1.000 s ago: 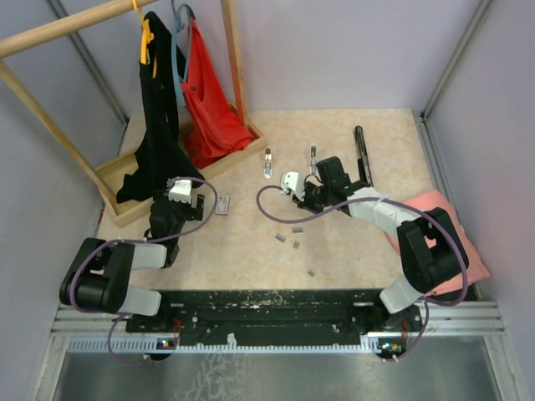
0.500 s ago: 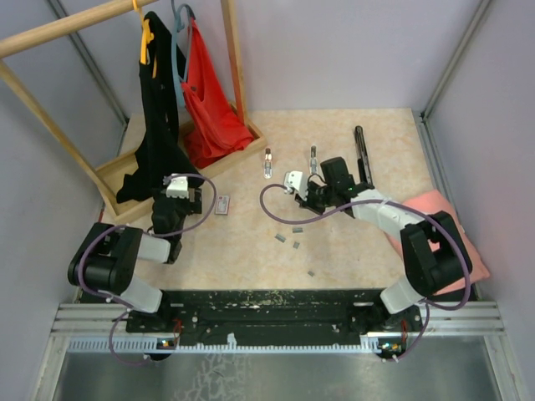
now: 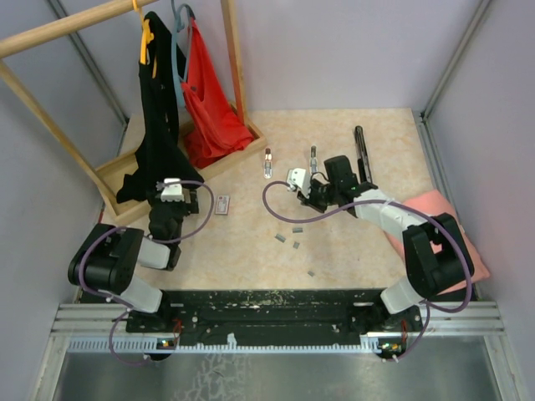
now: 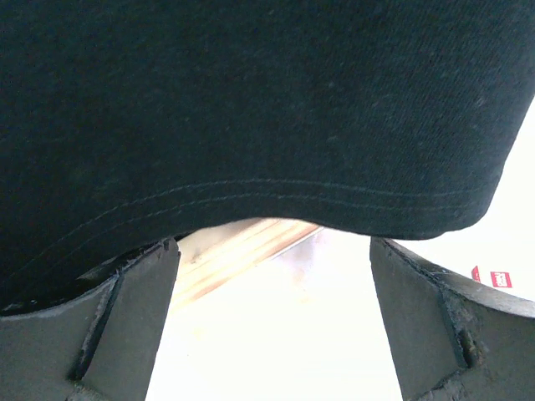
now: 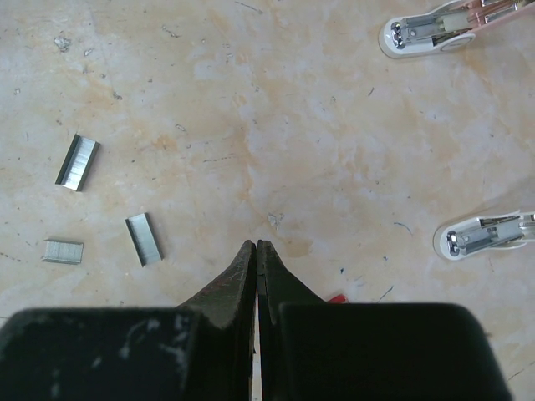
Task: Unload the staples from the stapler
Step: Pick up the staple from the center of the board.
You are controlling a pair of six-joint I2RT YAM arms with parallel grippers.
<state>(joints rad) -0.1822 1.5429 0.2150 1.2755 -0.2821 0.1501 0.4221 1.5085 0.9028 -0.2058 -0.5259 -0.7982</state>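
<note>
The counter (image 3: 242,259) carried every item, with the stapler (image 3: 362,154) lying flat on its far right part, long axis running away from the arm bases; it serves here as the reference. Far to the left of the stapler stood a wooden rack (image 3: 113,171) hung with a black garment (image 3: 159,109) and a red garment (image 3: 209,109). A pink cloth (image 3: 472,251) lay to the right of the stapler, nearer the bases. The left fingers (image 4: 125,326) were spread wide, empty, well to the left of the stapler and right under the black garment's hem. The right fingers (image 5: 238,280) were pressed together, pinching nothing, poised over bare counter just to the left of the stapler. Two silvery clip-like pieces (image 5: 426,32) lay left of the stapler, and a small red-and-white box (image 3: 221,205) further left. Short strips of staples (image 5: 143,238) lay loose, left of the stapler and nearer the bases. The unloading step appeared largely complete; whether the magazine held more could not be determined. The next move would likely call for spreading the right fingers and returning to the stapler to check.
</note>
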